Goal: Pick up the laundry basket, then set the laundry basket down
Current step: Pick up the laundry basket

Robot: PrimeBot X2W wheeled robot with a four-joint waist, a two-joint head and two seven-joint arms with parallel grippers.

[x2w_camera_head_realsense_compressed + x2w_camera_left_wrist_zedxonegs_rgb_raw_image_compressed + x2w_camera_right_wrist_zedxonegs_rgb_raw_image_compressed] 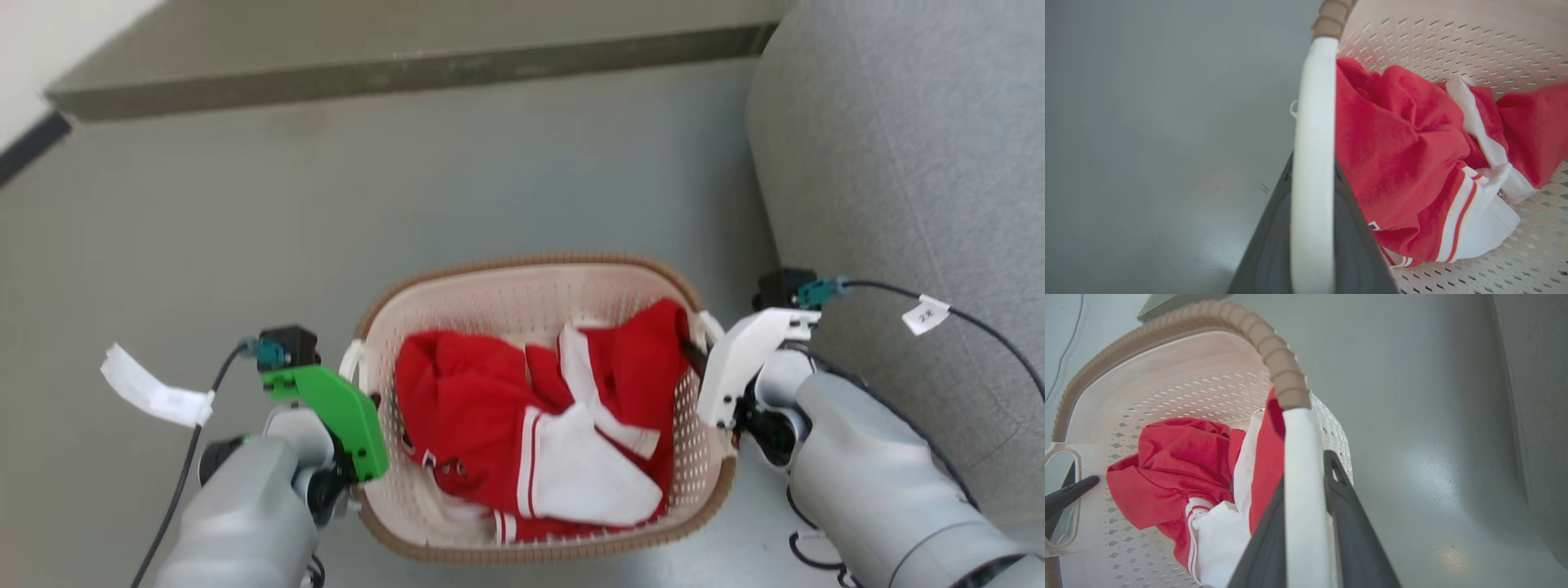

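The left gripper (1312, 161) is clamped on one white handle (1312, 102) of the laundry basket (531, 282) (red-and-white clothes (490, 408) inside). The right gripper (1306, 469) pinches the opposite handle (1300, 441).

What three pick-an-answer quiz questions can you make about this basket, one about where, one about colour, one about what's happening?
1. Where are the red-and-white clothes? A on a shelf B in the laundry basket C on a chair
2. What colour is the basket's rim? A brown B blue C green
3. What are the robot's jaws doing? A hanging open B pinching clothes C closed on the white handles
Answers: B, they lie inside its perforated walls; A, the woven-look rim is brown; C, dark fingers press both sides of each handle.
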